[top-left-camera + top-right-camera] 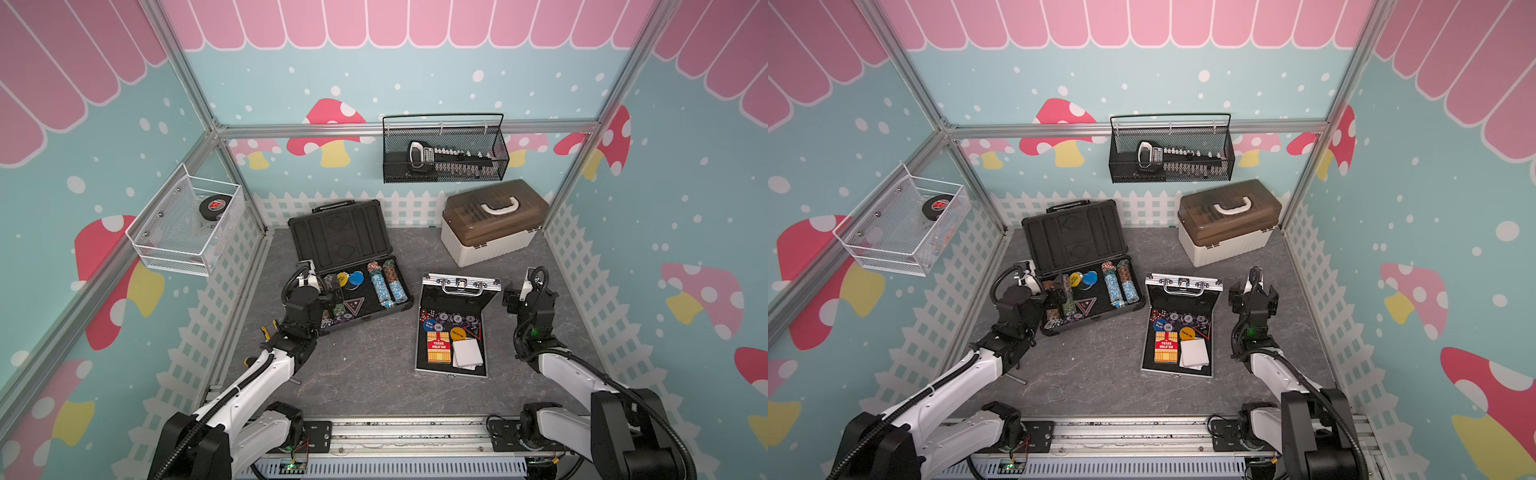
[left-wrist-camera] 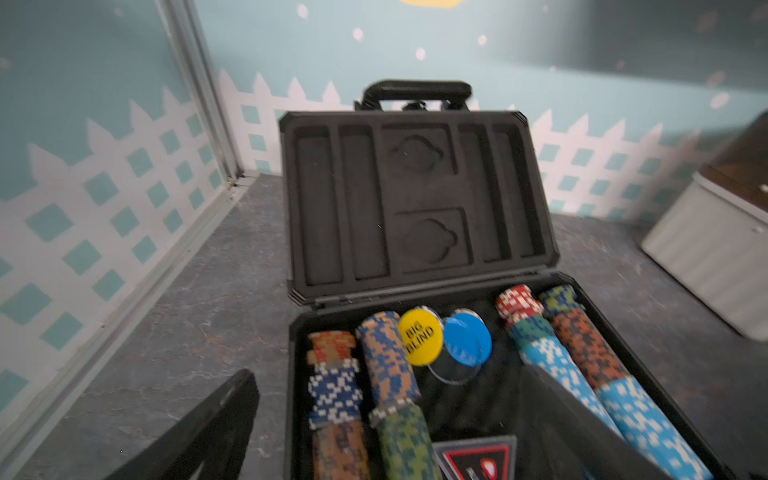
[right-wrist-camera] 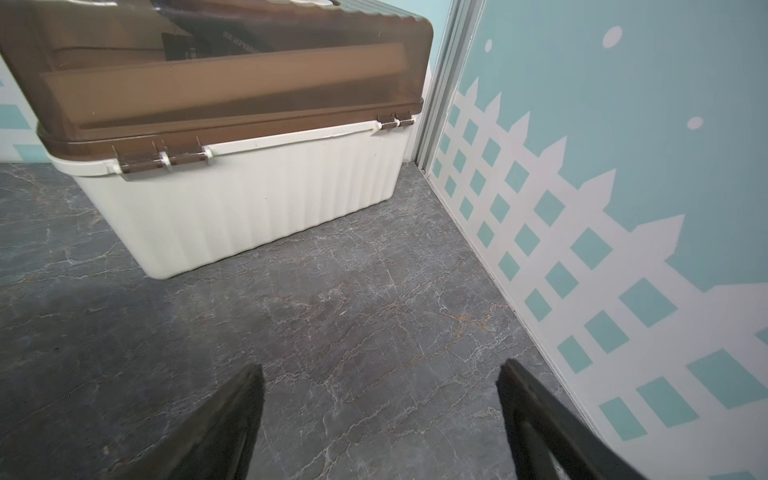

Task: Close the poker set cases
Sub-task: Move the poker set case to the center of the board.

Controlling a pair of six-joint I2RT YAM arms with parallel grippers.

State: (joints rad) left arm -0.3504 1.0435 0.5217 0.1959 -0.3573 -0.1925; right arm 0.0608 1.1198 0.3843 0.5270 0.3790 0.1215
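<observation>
In both top views the black poker set case [image 1: 365,309] lies open at the back left. Its lid [image 1: 336,235] stands up and rows of chips [image 2: 573,361] fill the base. The smaller silver case [image 1: 451,368] lies open in the middle, with cards and chips inside and its lid [image 1: 461,286] raised. My left gripper [image 1: 334,291] hangs open over the left part of the black case's base, and its fingers [image 2: 224,419] are well above the chip rows. My right gripper [image 3: 380,368] is open over bare floor, to the right of the silver lid, holding nothing.
A white storage box [image 1: 490,245] with a brown lid stands at the back right, close ahead of my right gripper. A black wire basket [image 1: 444,166] hangs on the back wall and a white mesh basket [image 1: 174,245] on the left wall. The right wall [image 3: 623,208] is near.
</observation>
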